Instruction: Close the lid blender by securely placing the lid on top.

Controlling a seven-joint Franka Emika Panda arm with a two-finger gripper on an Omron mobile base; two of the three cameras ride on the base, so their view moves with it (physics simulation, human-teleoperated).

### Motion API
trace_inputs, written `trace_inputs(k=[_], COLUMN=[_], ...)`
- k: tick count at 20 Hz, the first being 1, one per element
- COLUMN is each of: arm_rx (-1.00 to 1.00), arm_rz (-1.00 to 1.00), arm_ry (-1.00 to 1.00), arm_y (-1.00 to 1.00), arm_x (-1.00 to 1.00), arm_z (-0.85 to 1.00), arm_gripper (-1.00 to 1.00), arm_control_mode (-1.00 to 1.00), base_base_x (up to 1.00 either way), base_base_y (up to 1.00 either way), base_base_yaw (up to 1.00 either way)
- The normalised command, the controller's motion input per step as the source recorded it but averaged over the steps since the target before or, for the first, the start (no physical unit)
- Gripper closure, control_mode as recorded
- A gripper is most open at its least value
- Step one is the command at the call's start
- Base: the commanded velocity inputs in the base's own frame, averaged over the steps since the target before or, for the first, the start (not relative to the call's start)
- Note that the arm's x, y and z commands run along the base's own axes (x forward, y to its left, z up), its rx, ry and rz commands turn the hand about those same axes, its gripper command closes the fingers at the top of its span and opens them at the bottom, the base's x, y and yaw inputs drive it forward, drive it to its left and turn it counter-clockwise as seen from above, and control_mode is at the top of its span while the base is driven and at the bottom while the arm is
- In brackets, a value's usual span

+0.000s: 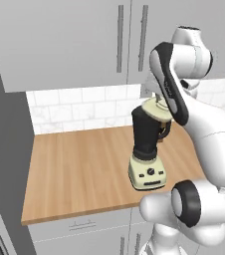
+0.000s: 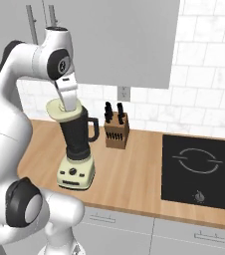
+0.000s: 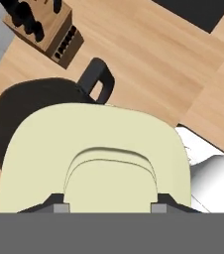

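The blender (image 1: 145,144) stands on the wooden counter (image 1: 74,164), a black tapered jar (image 2: 77,137) on a cream base (image 2: 76,174) with a dial. The cream-yellow lid (image 2: 62,112) is at the jar's mouth, slightly tilted and off-centre. My gripper (image 2: 68,104) comes down from above and is shut on the lid's raised centre. In the hand view the lid (image 3: 94,154) covers most of the jar (image 3: 22,101). The jar's rim and handle (image 3: 98,79) show beyond it, and my fingertips (image 3: 59,206) sit on either side of the raised part. I cannot tell whether the lid is fully seated.
A wooden knife block (image 2: 117,130) stands just right of the blender by the tiled wall. A black cooktop (image 2: 201,169) is set into the counter further right. Upper cabinets (image 1: 74,40) hang close above. My own arm (image 1: 209,134) stands to the blender's right.
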Motion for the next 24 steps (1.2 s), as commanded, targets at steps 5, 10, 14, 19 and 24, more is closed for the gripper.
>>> trace_inputs(k=[5,10,14,19,24], arm_rx=[0.0,0.0,0.0,-0.01,-0.05], arm_rz=[0.03,0.21,0.28,0.23,0.08], arm_ry=[0.0,0.0,0.0,-0.01,-0.11], arm_y=[0.0,0.01,0.0,0.0,0.14], arm_x=[0.33,0.33,0.45,0.34,0.07], arm_z=[-0.29,-0.19,-0.01,-0.02,-0.34], arm_gripper=[1.0,1.0,1.0,1.0,1.0], arm_control_mode=[-1.0,-1.0,-1.0,-1.0,-1.0], base_base_x=[0.0,0.0,0.0,0.0,0.0], base_base_y=[0.0,0.0,0.0,0.0,0.0], base_base_yaw=[0.0,0.0,0.0,0.0,0.0])
